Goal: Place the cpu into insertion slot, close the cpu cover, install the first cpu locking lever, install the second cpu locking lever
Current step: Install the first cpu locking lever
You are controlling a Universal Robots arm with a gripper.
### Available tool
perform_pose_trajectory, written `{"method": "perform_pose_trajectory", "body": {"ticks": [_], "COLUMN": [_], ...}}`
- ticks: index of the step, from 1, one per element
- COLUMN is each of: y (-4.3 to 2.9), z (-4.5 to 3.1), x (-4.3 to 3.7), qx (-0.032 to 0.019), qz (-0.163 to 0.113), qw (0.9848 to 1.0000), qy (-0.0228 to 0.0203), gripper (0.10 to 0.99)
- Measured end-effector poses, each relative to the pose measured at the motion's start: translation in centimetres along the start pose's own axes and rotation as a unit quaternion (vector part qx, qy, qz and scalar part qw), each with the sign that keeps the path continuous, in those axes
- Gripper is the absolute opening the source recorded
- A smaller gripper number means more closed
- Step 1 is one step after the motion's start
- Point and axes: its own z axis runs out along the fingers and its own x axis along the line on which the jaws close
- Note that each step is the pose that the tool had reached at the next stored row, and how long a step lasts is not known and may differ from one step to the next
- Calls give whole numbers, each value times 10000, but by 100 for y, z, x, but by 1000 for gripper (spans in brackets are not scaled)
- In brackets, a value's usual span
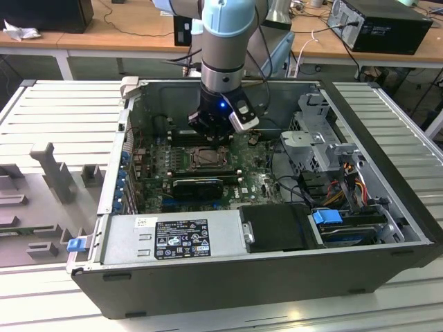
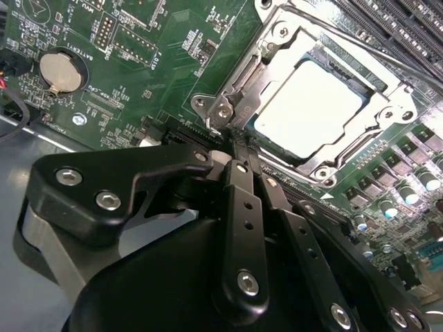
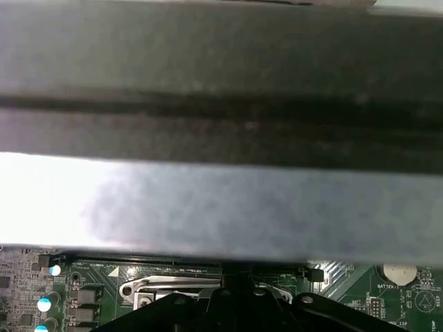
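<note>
In the second wrist view the end effector (image 2: 239, 149) has its fingers pressed together on nothing, tips at the corner of the cpu cover (image 2: 291, 66), which lies flat over the cpu (image 2: 308, 107) seated in the insertion slot (image 2: 349, 76) just beyond. I judge a locking-lever step is in hand; it calls for slow, steady pressure, keeping the tips off the chip's pale face.

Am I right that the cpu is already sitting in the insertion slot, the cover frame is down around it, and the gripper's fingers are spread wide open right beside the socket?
Not quite: the gripper has its fingers pressed together, not spread, as the second wrist view shows. The rest holds: the cpu sits in the insertion slot, with the cpu cover down around it.
</note>
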Motion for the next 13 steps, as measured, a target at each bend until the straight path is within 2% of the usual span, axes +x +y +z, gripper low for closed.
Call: {"method": "perform_pose_trajectory", "body": {"ticks": [3,5,9,13], "y": [1,8,23,14], "z": [2,-21,-191,-203], "x": [-1,-3,-2,-2], "qx": [-73,-89,-79,-79], "qz": [-1,-1,-1,-2], "qw": [10000,10000,10000,10000], "qy": [-4,-9,-4,-4], "gripper": [106,106,106,106]}}
